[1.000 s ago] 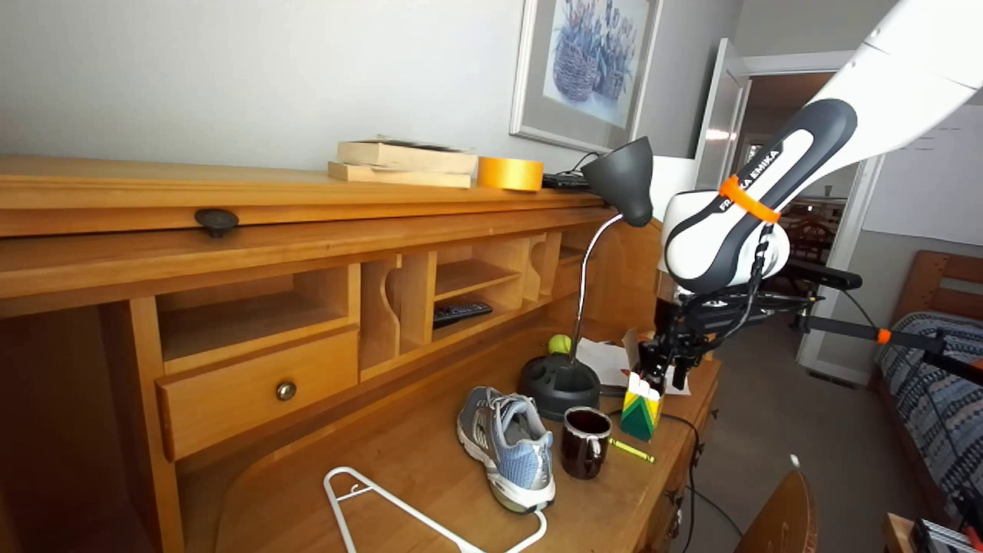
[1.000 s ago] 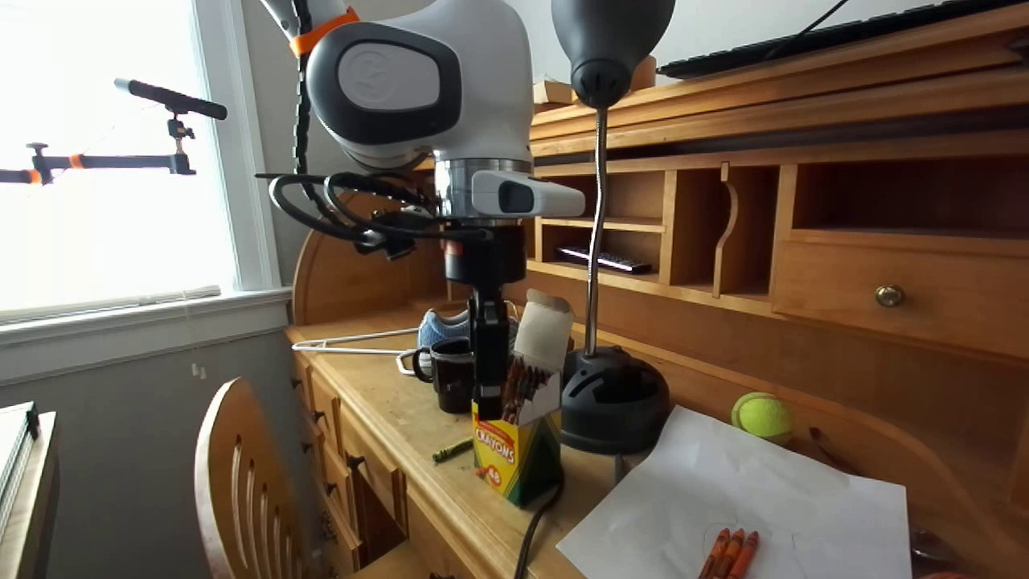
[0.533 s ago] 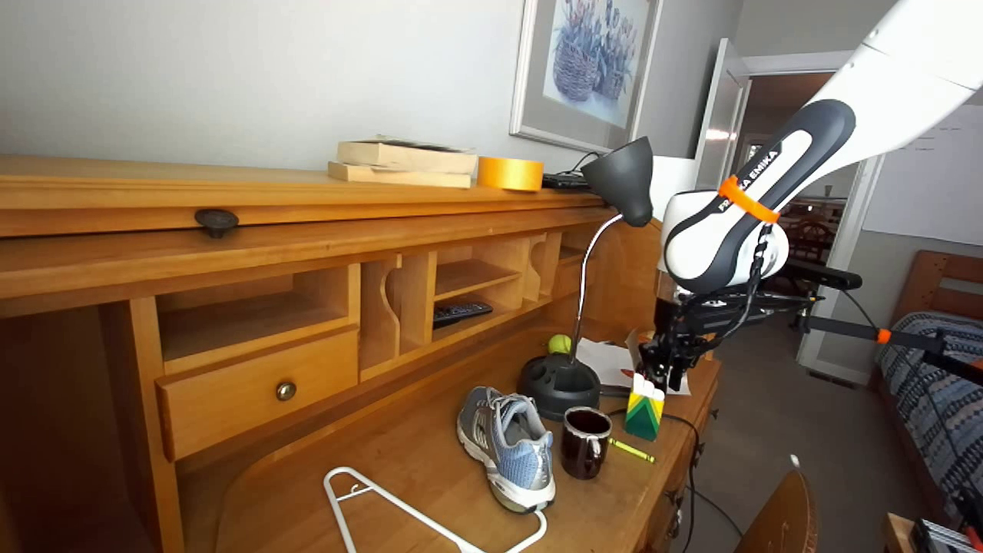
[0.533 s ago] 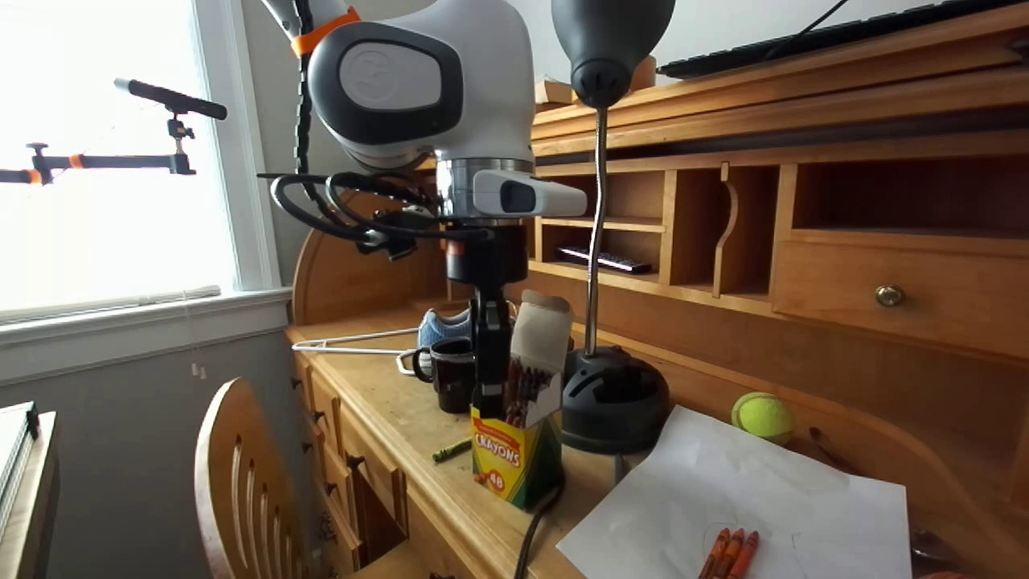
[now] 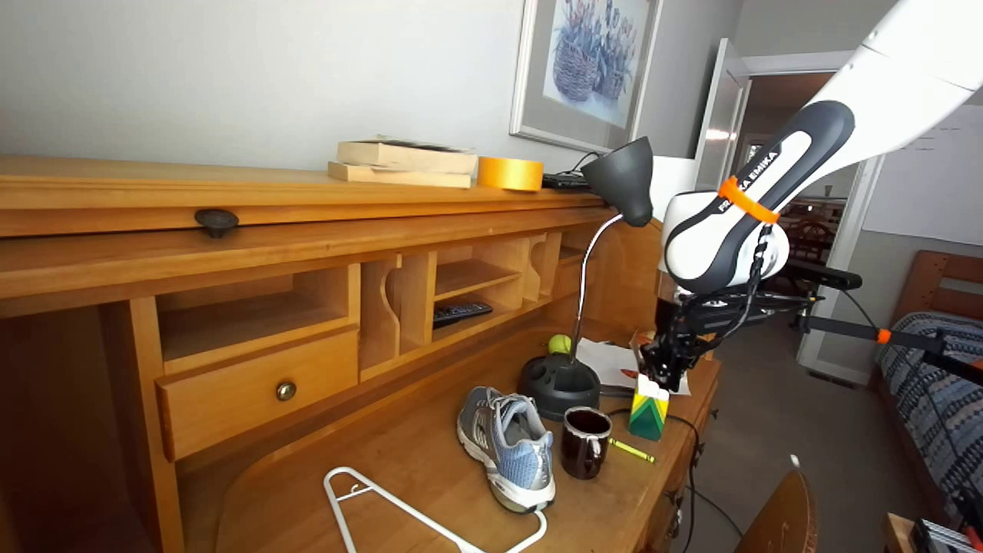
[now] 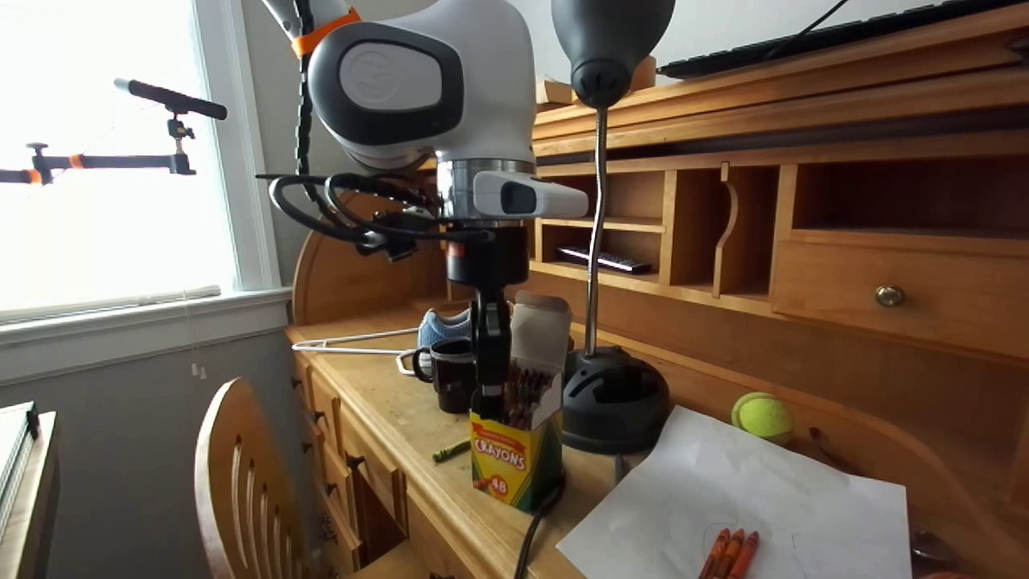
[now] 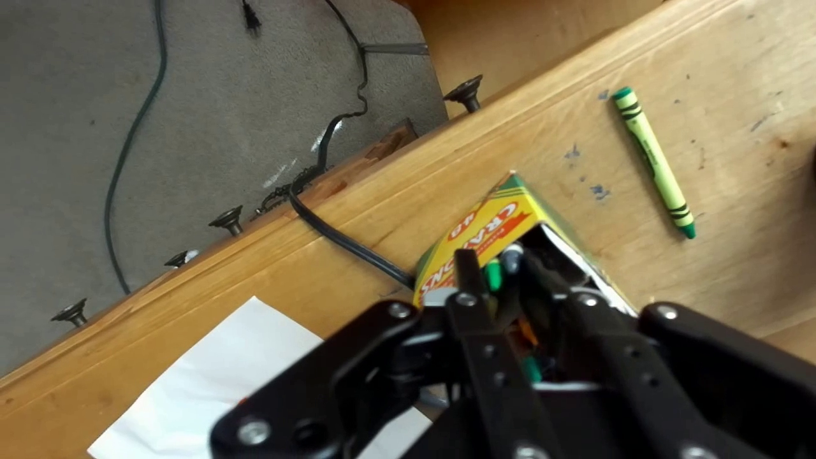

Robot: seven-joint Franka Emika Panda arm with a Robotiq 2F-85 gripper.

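A yellow and green crayon box (image 7: 484, 226) stands on the desk, flap up, crayons (image 6: 526, 390) inside. My gripper (image 7: 500, 264) points down at its open top. In the wrist view one finger is outside the lettered front wall and the other reaches into the box. The jaws are partly apart, with that wall and a green and a grey crayon tip between them. Whether the fingers press on these I cannot tell. A loose green crayon (image 7: 653, 159) lies beside the box. Both exterior views show the gripper (image 5: 666, 382) low over the box (image 6: 506, 458).
Near the box are a dark mug (image 5: 586, 445), a grey-blue shoe (image 5: 507, 445) and the black lamp base (image 6: 615, 402). Paper (image 6: 748, 490) with orange crayons (image 6: 730, 555) and a tennis ball (image 6: 762, 416) lie on the desk. A black cable (image 7: 344, 242) crosses the desk edge beside the box.
The jaws have drawn closer together. The crayon box has shifted slightly away from the mug and turned, so its lettered face shows more. The arm has barely moved.
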